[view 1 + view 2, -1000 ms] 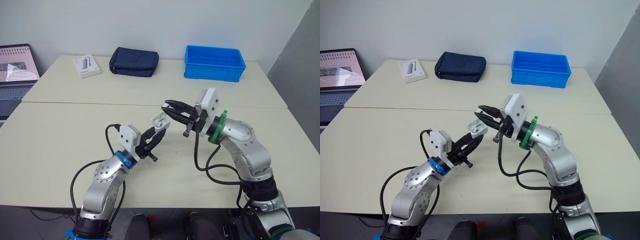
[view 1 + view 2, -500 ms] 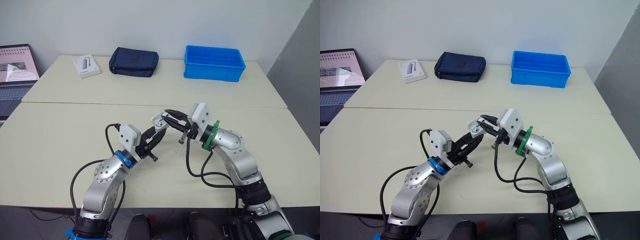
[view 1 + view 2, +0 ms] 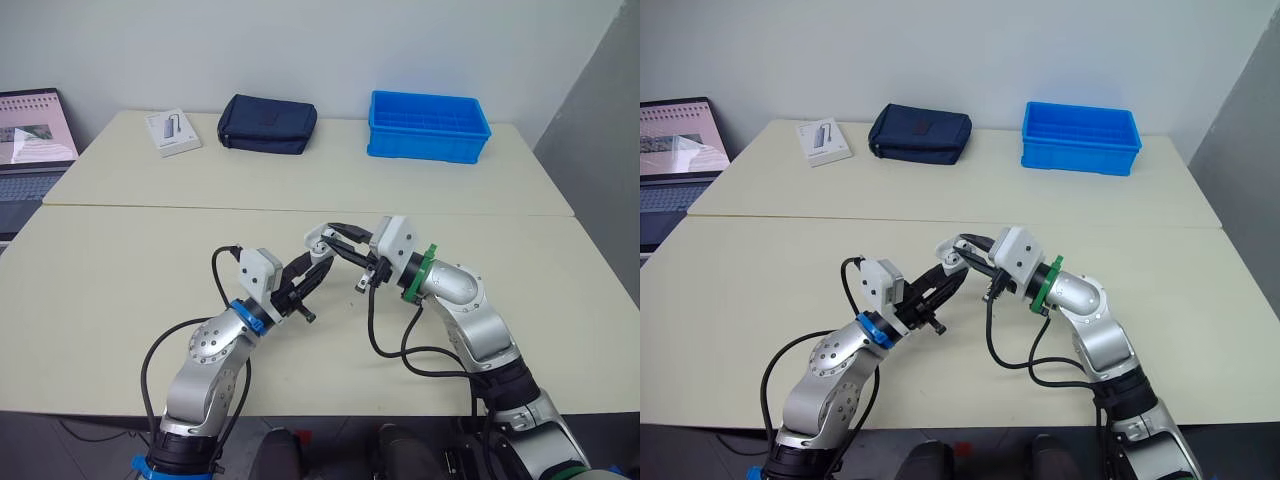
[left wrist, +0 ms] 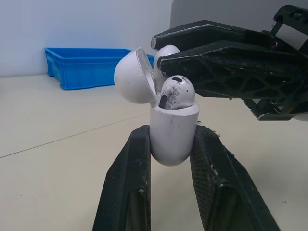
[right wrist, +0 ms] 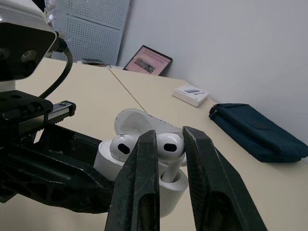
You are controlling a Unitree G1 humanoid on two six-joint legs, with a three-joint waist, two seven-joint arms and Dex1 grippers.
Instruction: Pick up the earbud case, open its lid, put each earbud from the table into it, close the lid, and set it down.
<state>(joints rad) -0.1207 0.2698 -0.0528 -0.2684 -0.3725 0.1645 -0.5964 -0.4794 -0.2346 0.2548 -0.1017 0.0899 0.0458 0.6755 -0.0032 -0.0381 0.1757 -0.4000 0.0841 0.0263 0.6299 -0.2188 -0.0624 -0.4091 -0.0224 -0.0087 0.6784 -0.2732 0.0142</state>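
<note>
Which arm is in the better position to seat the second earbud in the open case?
Right. The right gripper grips that earbud at the case's free slot, beside the seated earbud; the left gripper is clamped on the case.

Beige table (image 3: 120,260): blue bin (image 3: 429,126), navy pouch (image 3: 267,124), white box (image 3: 173,132).

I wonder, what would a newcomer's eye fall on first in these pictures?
The small white glossy earbud case, lid flipped open, is clamped in the left gripper above the middle of the cream table. Meeting it, the right gripper pinches a white earbud at the case's mouth, beside a second white earbud already seated inside.
</note>
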